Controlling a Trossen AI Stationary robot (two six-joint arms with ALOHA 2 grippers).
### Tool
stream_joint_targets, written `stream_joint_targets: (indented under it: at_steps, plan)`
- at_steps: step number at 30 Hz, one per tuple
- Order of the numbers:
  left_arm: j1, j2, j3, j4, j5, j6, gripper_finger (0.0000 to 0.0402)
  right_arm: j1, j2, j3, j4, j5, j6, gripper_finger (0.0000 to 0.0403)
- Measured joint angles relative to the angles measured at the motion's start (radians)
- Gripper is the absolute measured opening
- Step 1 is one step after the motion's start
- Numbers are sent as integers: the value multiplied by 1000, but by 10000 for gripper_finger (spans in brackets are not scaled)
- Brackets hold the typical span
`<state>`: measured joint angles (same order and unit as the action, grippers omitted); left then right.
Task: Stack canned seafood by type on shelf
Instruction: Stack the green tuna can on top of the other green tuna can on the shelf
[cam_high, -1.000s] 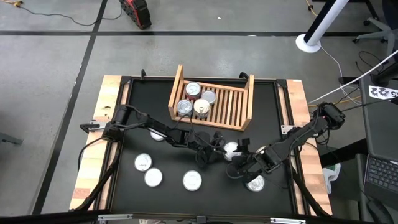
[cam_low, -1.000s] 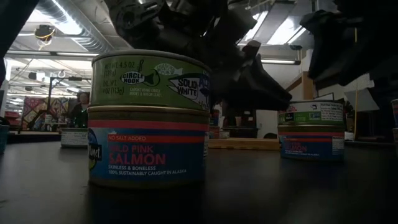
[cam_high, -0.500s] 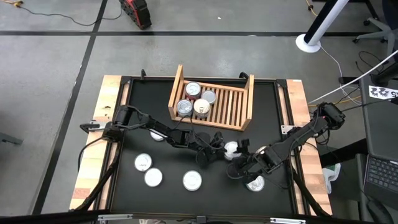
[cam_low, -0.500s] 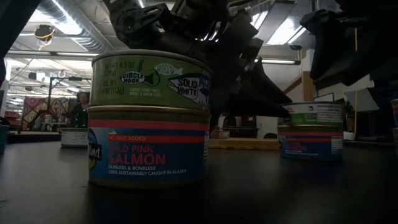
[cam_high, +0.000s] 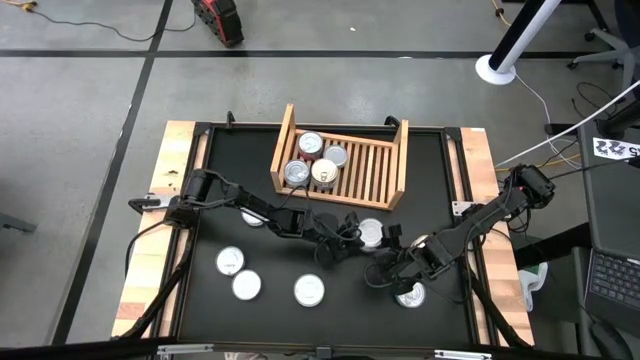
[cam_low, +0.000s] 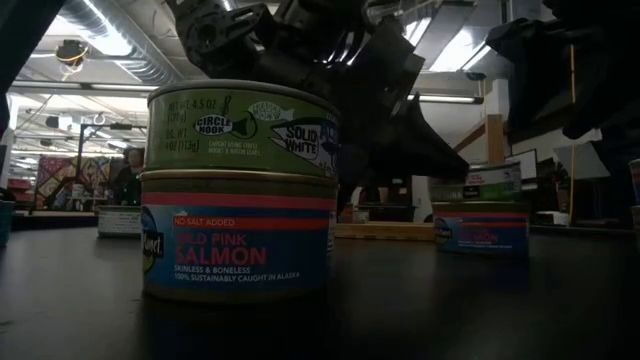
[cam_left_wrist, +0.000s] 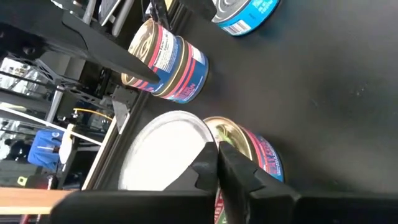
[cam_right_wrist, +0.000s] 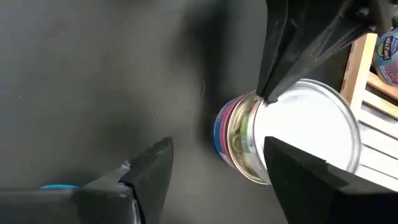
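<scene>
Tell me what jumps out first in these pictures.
Both dark arms meet mid-table over one two-tin stack, just in front of the wooden shelf, which holds four tins at its left end. In the low view a green white-tuna tin sits on a pink-salmon tin, filling the foreground.

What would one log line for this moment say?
left gripper: at stacked tins, grip unclear | right gripper: open, beside | shelf: four tins inside
</scene>
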<state>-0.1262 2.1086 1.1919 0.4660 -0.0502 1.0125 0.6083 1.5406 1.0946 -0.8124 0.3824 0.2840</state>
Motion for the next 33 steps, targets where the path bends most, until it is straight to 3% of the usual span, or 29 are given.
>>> stream_joint_targets:
  at_steps: [10,33]
  plan:
    - [0,0,0,-2,-1,-9,3,0,0,-21,-16,70,18,250]
    - [-27,0,0,-14,0,-41,2,0,0,-38,-61,90,51,250]
